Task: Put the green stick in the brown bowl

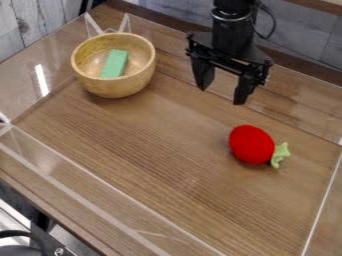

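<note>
The green stick (115,62) lies flat inside the brown bowl (88,82), which stands at the back left of the wooden table. My black gripper (226,91) hangs to the right of the bowl, pointing down, a little above the table surface. Its two fingers (203,78) stand apart with nothing between them. It is clear of both the bowl and the stick.
A red strawberry-like toy (251,144) with a green leaf lies on the table right of centre, in front of the gripper. Clear plastic walls (40,160) rim the table (134,150) on the left, front and right.
</note>
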`<state>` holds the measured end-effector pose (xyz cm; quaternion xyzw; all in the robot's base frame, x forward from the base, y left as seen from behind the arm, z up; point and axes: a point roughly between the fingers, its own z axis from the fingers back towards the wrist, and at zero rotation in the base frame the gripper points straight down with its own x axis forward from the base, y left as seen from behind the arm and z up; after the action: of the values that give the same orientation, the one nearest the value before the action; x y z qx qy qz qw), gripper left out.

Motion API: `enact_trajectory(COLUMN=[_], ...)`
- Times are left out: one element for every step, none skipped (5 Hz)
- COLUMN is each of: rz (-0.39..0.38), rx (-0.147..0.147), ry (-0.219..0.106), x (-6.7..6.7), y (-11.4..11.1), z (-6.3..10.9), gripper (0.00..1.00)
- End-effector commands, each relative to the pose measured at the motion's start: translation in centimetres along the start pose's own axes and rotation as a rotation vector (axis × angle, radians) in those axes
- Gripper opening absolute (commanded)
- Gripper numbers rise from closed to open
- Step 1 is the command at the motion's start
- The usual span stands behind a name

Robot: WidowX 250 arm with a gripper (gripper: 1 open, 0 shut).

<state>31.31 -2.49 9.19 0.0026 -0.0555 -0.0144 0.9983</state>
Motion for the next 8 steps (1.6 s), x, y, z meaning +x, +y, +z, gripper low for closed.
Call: enact_trajectory(rz=[0.040, 0.071, 0.098, 0.118, 0.068, 0.012, -0.022, -0.029], rx=[0.014, 0.023, 0.004, -0.016, -0.052, -0.089, -0.107, -0.105], ry=[-0.066, -0.069, -0.057, -0.052, -0.046, -0.047, -0.058, -0.057], x=[1.3, 1.3, 1.2, 1.1, 1.2, 1.0, 0.1, -0.6], y=[0.9, 1.4, 0.6, -0.4, -1.3, -2.0, -1.2, -0.2], z=[1.4, 1.3, 1.0, 0.9, 1.8, 3.0, 3.0, 2.3], gripper=[1.00, 1.00, 1.00, 1.00, 1.00, 1.00, 1.00, 1.00])
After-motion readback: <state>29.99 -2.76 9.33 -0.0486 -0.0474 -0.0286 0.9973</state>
